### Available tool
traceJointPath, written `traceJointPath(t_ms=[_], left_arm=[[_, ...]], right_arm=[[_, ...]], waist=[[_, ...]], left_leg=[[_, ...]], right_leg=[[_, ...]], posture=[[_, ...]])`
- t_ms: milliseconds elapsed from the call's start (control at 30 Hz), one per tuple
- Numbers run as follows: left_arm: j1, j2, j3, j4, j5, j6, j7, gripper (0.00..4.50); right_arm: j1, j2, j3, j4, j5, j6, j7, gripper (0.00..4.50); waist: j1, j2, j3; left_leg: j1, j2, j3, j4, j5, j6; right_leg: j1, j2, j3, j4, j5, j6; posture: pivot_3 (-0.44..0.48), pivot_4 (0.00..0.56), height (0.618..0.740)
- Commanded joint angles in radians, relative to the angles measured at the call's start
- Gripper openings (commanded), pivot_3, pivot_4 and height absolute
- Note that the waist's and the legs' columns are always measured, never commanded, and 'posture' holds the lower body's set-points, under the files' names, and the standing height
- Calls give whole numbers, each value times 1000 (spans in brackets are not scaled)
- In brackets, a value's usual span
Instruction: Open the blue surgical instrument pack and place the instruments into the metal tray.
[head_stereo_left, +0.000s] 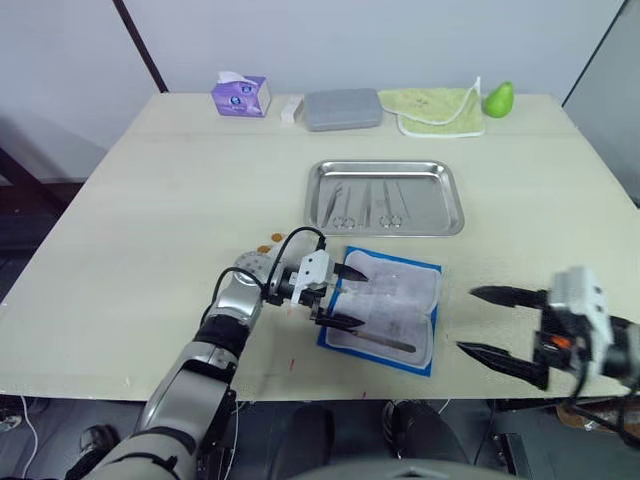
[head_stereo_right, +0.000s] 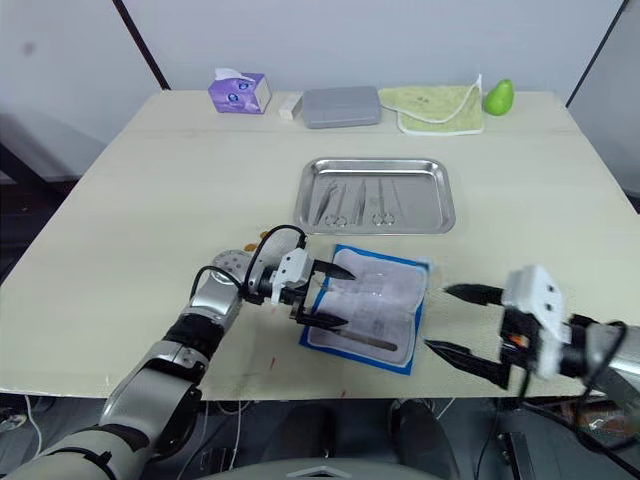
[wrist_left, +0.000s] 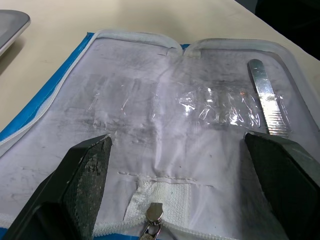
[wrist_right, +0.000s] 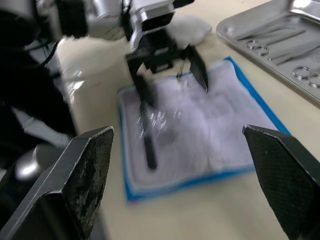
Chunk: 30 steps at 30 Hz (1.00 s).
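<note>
Metal tray (head_stereo_left: 452, 205): glossy steel. Blue surgical instrument pack (head_stereo_left: 405, 290): matt cloth lining, crinkled clear plastic. Worktop (head_stereo_left: 150, 230): smooth, matt.

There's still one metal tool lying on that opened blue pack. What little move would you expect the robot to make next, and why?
Probably the open right gripper shifts over the slim silver instrument lying on the pale lining of the unfolded blue surgical pack and lowers to pinch it. Other instruments already lie in the shiny rectangular metal tray, and the open right gripper hangs beside the pack.

The instruments (head_stereo_left: 372, 205) in the metal tray (head_stereo_left: 448, 226) include some with ring handles.
</note>
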Motion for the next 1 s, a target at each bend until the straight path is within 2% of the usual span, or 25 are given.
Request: traceJointPath(t_ms=[33, 233, 400, 500, 633, 700, 767, 933, 1000], left_arm=[[25, 15, -36, 81, 58, -13, -12, 4500], [17, 11, -35, 129, 65, -46, -16, 4500], [16, 11, -35, 134, 64, -52, -20, 4500], [16, 11, -35, 129, 63, -49, -22, 4500], [18, 9, -35, 124, 62, -46, -22, 4500], [25, 11, -36, 107, 59, -39, -25, 4500], [27, 13, -37, 95, 58, -33, -25, 4500], [28, 22, -42, 61, 59, -11, -28, 4500], [28, 23, -42, 43, 56, 4, -28, 4500]], right_arm=[[54, -29, -140, -37, 60, -37, 69, 4460], [140, -76, -292, -25, 107, -40, 137, 4460], [151, -97, -284, -33, 110, -45, 125, 4460], [119, -93, -173, -68, 53, -65, 55, 4460], [50, -66, 81, -91, -93, -97, -81, 4460], [-9, -35, 273, -72, -206, -116, -162, 4460], [-59, -7, 396, -49, -273, -124, -210, 4460], [-184, 48, 593, 57, -407, -144, -286, 4460], [-228, 74, 631, 80, -415, -125, -303, 3938]], waist=[[1, 0, 0], [2, -1, -1], [2, -2, -1], [2, -2, -1], [2, -2, -3], [2, -2, -4], [4, -2, -4], [2, -4, -3], [3, -4, -3]], left_leg=[[0, 0, 0, 0, 0, 0], [0, 0, 2, 0, 0, 0], [1, 0, 2, 0, 0, 0], [2, 1, 2, -1, 0, 0], [3, 1, 2, -1, 0, 0], [3, 1, 2, -1, 0, 0], [3, 1, 2, -1, 0, 0], [4, 1, 2, -1, 0, 0], [4, 1, 2, -1, 0, 0]], right_leg=[[0, 0, 0, 0, 0, 1], [0, 1, 2, 0, 0, 0], [1, 1, 3, 0, 0, 1], [1, 1, 3, 0, -1, 1], [1, 2, 5, 0, -1, 1], [1, 2, 5, 0, -1, 1], [1, 2, 5, 0, -1, 1], [1, 2, 6, 0, -1, 0], [0, 3, 6, 0, -1, -1]], posture=[[0, 150, 736], [0, 150, 736], [0, 150, 736], [0, 150, 736], [0, 150, 736], [0, 150, 736], [0, 150, 736], [0, 150, 736], [0, 150, 736]])
